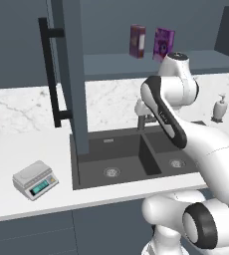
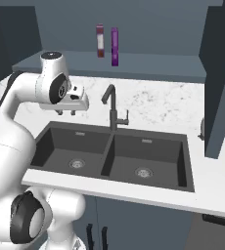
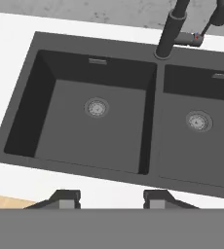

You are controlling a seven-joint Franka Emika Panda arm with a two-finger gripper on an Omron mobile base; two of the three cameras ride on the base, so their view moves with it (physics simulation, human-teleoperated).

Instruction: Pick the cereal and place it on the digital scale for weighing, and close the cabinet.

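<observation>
The cereal [image 1: 164, 44] stands upright on the open shelf of the cabinet [image 1: 71, 74], just right of a narrower dark maroon box [image 1: 137, 41]; from the right base view the two boxes show edge-on, the cereal [image 2: 114, 46] beside the maroon one [image 2: 100, 41], close together but whether they touch cannot be told. The cabinet door hangs open, swung out over the tabletop [image 1: 32, 149] with its long black bar handle [image 1: 49, 72] facing left. The digital scale [image 1: 35, 180] sits on the tabletop to the left of the dark double sink [image 1: 131, 157], well apart from the shelf, its top plate bare. The gripper [image 2: 68, 112] hangs above the left basin of the sink [image 2: 114, 156], pointing down — in the hand view its two fingertips [image 3: 67, 198] stand apart with a clear gap between them and nothing held, the basins and their drains below. A dark faucet [image 2: 112, 110] rises behind the divider of the sink, and a soap dispenser [image 1: 218, 108] stands on the tabletop at the far right.
</observation>
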